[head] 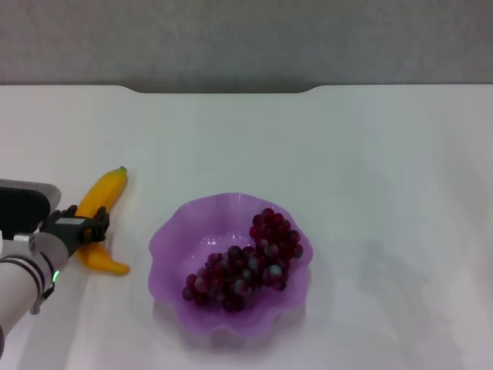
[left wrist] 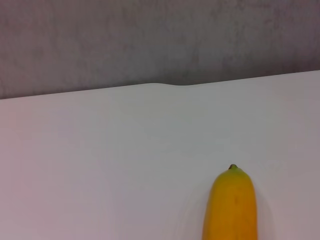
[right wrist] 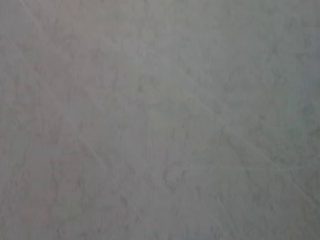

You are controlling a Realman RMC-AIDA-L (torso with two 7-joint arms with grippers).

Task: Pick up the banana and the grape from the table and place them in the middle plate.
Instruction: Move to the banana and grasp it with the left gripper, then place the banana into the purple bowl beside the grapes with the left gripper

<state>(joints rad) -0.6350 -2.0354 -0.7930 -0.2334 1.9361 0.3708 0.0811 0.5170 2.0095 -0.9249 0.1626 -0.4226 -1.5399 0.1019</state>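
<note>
Left gripper (head: 91,225): over the middle of the curved yellow banana (head: 108,190), on the white table (head: 347,154) left of the plate; grip unclear
Grapes (head: 246,262): dark red bunch already in the scalloped purple plastic plate (head: 166,247)
Risk: smooth skin could slip or roll (right arm unseen)

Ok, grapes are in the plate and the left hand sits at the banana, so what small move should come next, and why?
Probably close the left hand on the curved yellow banana, then lift. It straddles the fruit's middle on the white table, whether it already grips is unclear, and the dark red grape bunch already lies in the scalloped purple plate.
</note>
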